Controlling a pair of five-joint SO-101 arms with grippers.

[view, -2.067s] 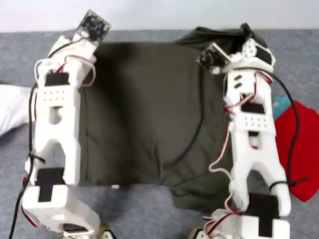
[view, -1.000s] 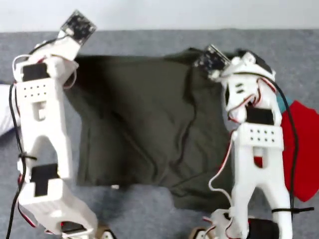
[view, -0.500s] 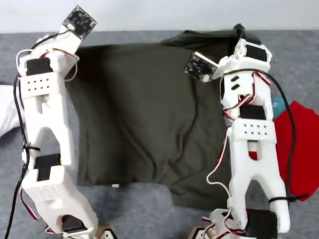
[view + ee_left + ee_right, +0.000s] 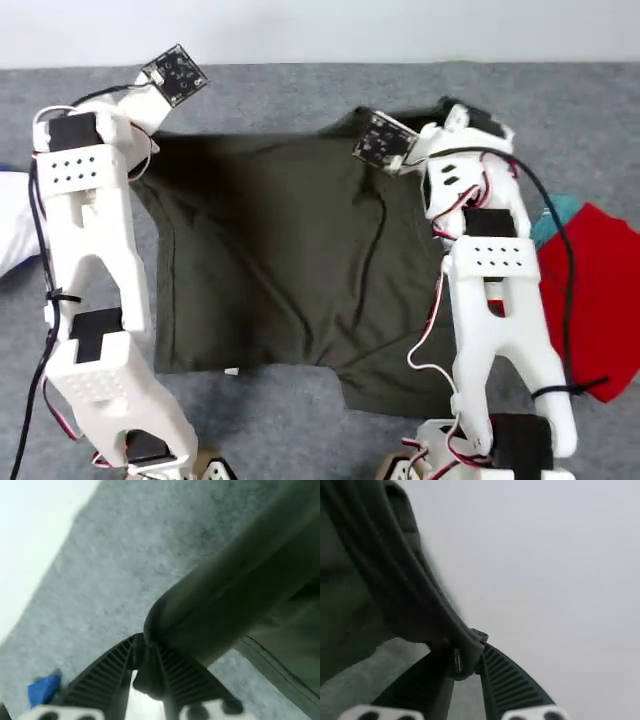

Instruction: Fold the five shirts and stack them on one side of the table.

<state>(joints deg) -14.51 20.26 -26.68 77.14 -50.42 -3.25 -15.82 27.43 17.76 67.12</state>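
Grey felt tabletop (image 4: 300, 440) underneath. Left gripper (image 4: 143, 647) pinched tight on far-left edge of dark olive shirt (image 4: 290, 260); right gripper (image 4: 465, 655) clamped on far-right edge. Shirt lay spread between arms, lifted far edge running left-right; collar end unclear. Judged: first fold underway, no stack visible; red shirt (image 4: 605, 300) lay unfolded at right.

Table (image 4: 300, 85) covered in a grey, felt-like material with a mottled texture, lit by soft, diffuse light; a plain white wall (image 4: 320, 30) runs along its far edge, pale and featureless in the right wrist view as well.
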